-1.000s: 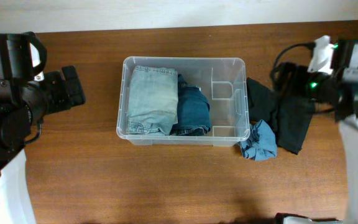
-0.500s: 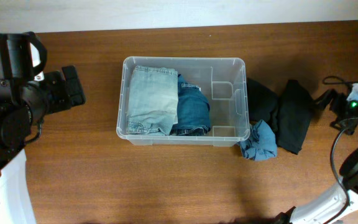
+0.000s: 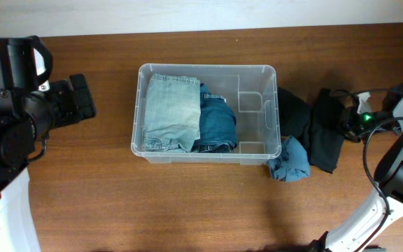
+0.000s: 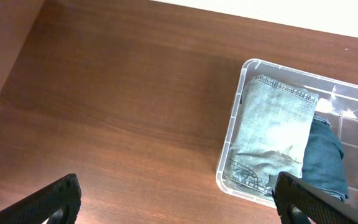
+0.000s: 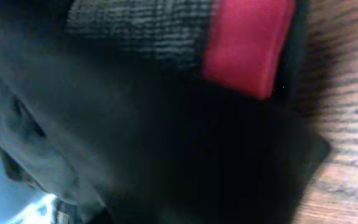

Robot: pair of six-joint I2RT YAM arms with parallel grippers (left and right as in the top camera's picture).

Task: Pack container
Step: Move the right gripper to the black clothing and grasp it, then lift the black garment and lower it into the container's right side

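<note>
The clear container (image 3: 205, 67) stands mid-table, also seen in the left wrist view (image 4: 227, 163). Folded light-blue jeans (image 3: 170, 112) fill its left part, with darker blue jeans (image 3: 217, 124) beside them; its right compartments are bare. A black garment (image 3: 324, 136) and a crumpled blue cloth (image 3: 291, 159) lie on the table to the container's right. My right gripper (image 3: 346, 119) is at the black garment's right edge; black cloth (image 5: 166, 143) with a red patch (image 5: 247, 43) fills its wrist view and hides the jaws. My left gripper (image 4: 179, 205) hangs open over bare wood, left of the container.
The right arm's cables (image 3: 369, 105) loop near the table's right edge. A pale wall runs along the back edge (image 3: 201, 14). Brown wooden tabletop (image 3: 208, 210) lies in front of the container.
The right arm has swung from the far right edge in to the black garment, whose right edge now looks bunched. The left arm and container have not moved.
</note>
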